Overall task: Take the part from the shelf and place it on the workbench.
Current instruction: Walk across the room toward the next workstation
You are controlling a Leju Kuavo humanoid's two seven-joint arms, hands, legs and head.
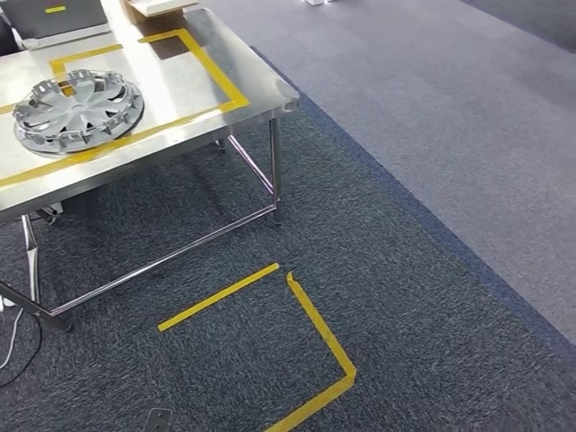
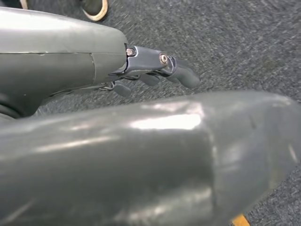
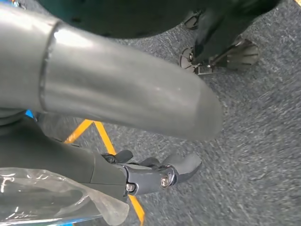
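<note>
Carpet (image 1: 421, 270), dark grey and speckled, covers the floor in the head view, with a lighter grey band running diagonally across the right side. Yellow tape (image 1: 319, 342) marks an open-cornered outline on the floor. A steel counter (image 1: 203, 99) on thin metal legs stands at the upper left, its top edged with yellow tape lines. The part (image 1: 76, 110), a silver wheel cover, lies flat on the counter, face down, straddling one tape line; being round, it has no long axis to name. A cardboard piece (image 1: 159, 7) sits at the counter's far edge.

In the left wrist view, the left hand (image 2: 156, 70) hangs above the carpet, grasping nothing, its dark fingers stretched out and only slightly bent. A shoe (image 2: 94, 8) shows at the frame's edge.

In the right wrist view, the right hand (image 3: 156, 172) also hangs over carpet, released, fingers loosely extended with nothing between them. Yellow tape crosses the floor beneath it, and clear plastic wrap (image 3: 53, 197) covers part of the forearm.
</note>
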